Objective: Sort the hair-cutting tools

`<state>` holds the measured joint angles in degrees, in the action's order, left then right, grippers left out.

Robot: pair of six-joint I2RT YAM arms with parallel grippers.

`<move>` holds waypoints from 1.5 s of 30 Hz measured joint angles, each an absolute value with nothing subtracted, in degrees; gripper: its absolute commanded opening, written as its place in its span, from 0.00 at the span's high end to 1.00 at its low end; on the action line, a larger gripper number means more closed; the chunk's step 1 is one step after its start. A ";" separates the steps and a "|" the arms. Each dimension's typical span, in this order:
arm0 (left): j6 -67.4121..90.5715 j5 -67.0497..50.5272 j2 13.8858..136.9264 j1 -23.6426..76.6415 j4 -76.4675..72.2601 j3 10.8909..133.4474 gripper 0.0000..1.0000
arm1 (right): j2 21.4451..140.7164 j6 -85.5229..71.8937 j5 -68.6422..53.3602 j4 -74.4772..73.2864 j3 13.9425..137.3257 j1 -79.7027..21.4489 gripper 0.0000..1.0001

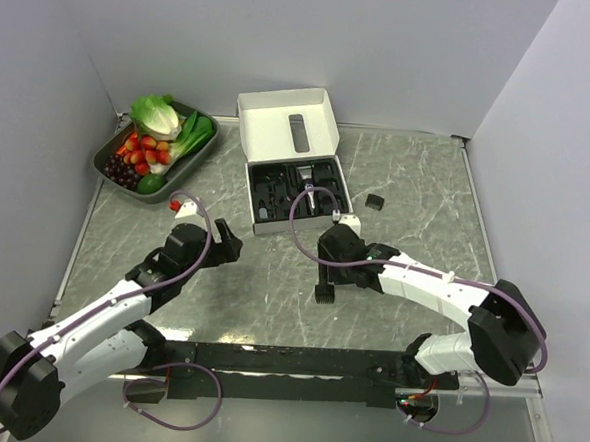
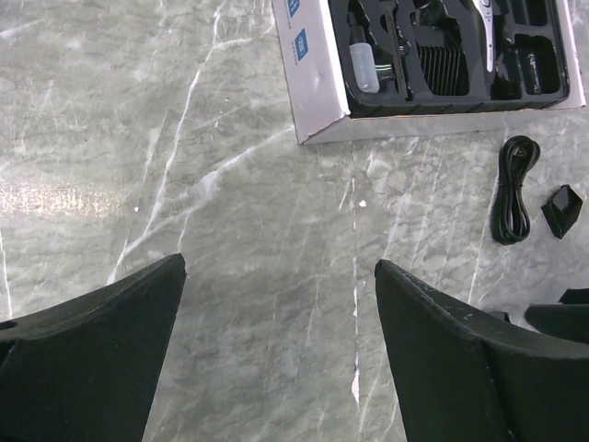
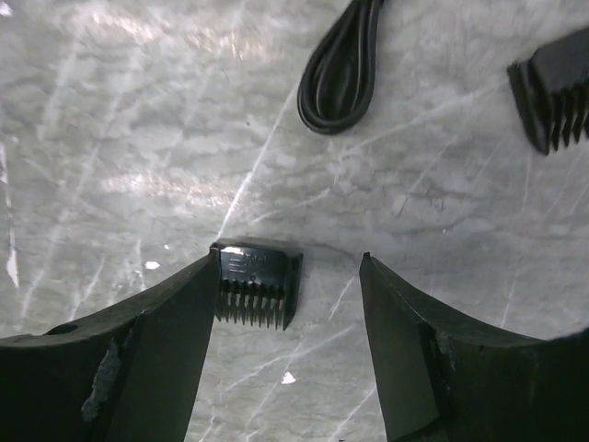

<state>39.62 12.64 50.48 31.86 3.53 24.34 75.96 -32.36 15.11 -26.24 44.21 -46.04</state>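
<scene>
My right gripper [image 3: 290, 256] is open and points down at the marble table. A black comb guard [image 3: 258, 281] lies between its fingers, on the table just beyond the left fingertip [image 3: 198, 285] and well apart from the right one. Beyond it lie a coiled black cable [image 3: 345, 69] and a second comb guard [image 3: 557, 87]; the left wrist view shows the same cable [image 2: 513, 189] and guard [image 2: 561, 210]. The open white box [image 1: 286, 120] holds a black insert with the silver-and-black clipper [image 2: 485, 32] and other attachments. My left gripper [image 2: 279, 262] is open over bare marble, left of the box.
A dark tray [image 1: 193, 165] of lettuce, strawberries and grapes stands at the back left. A small black piece [image 1: 375, 201] lies on the table right of the box. Grey walls close the table in on three sides.
</scene>
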 measured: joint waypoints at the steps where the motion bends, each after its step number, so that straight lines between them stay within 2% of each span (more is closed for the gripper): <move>1: 39.62 12.53 50.30 31.86 3.55 24.32 0.10 | 76.03 -32.95 15.14 -26.24 43.72 -46.28 0.29; 21: 39.57 11.38 49.95 31.97 2.81 24.32 0.10 | 83.37 -39.05 14.02 -22.87 41.47 -51.03 0.27; 32: 39.57 11.40 49.95 31.97 2.81 24.32 0.10 | 85.34 -38.50 16.53 -23.14 42.39 -52.40 0.38; 39: 39.57 11.40 49.95 31.97 2.81 24.32 0.10 | 87.48 -39.07 19.07 -23.57 44.42 -54.70 0.55; 45: 39.57 11.42 49.95 31.97 2.81 24.32 0.10 | 87.66 -38.06 19.97 -25.15 45.47 -55.53 0.55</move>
<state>39.57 11.42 49.95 31.97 2.81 24.32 87.66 -38.06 19.97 -25.15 45.47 -55.53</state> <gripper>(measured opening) 0.901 0.595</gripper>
